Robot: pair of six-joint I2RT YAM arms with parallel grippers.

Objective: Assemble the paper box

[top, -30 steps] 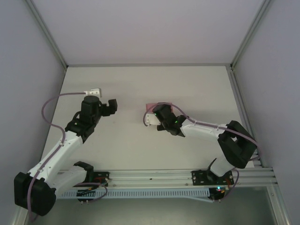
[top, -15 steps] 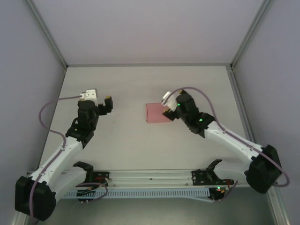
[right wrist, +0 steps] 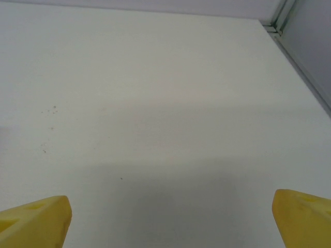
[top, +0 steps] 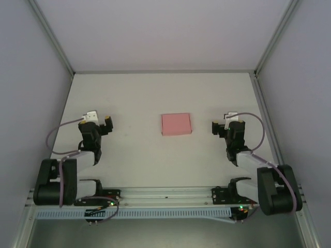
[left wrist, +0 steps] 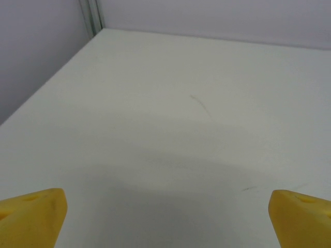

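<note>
The paper box (top: 176,124) is a small closed pink rectangle lying flat at the middle of the white table (top: 155,98). My left gripper (top: 98,123) sits folded back at the left, well apart from the box. In the left wrist view that gripper (left wrist: 166,204) is open, its yellow fingertips (left wrist: 31,214) at the bottom corners over bare table. My right gripper (top: 226,126) rests at the right, a short way from the box's right edge. The right wrist view has this gripper (right wrist: 170,204) open too, yellow fingertips (right wrist: 36,219) wide apart, nothing between them.
Grey walls with aluminium posts (top: 51,39) close in the table on three sides. A metal rail (top: 165,195) with the arm bases runs along the near edge. A corner post (left wrist: 92,15) stands far ahead of the left gripper.
My right gripper has come off the pink box and drawn back to the right. The left arm has folded back toward its base. The box now lies alone.
</note>
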